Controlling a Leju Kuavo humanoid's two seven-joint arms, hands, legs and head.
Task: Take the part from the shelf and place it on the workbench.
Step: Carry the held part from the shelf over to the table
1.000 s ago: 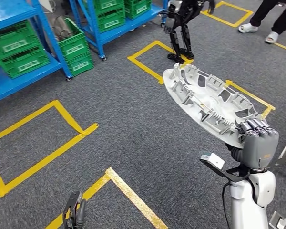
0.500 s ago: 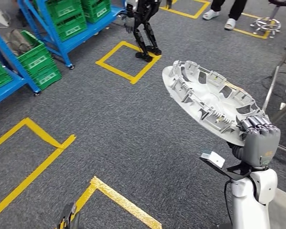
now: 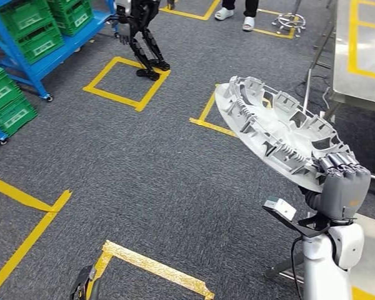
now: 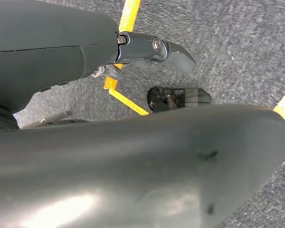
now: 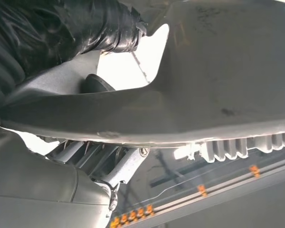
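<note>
No text, brand or number can be read here. The green crates (image 3: pixel 15 109) on the blue shelf (image 3: pixel 20 65) carry white labels, too small and blurred to make out. A small orange mark sits on the back of the right robot hand (image 3: pixel 347 190), also illegible.

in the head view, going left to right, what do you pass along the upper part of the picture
green plastic crates on the blue metal shelf → black legged robot on a yellow tape square → large silver-grey round plastic part → steel workbench
</note>
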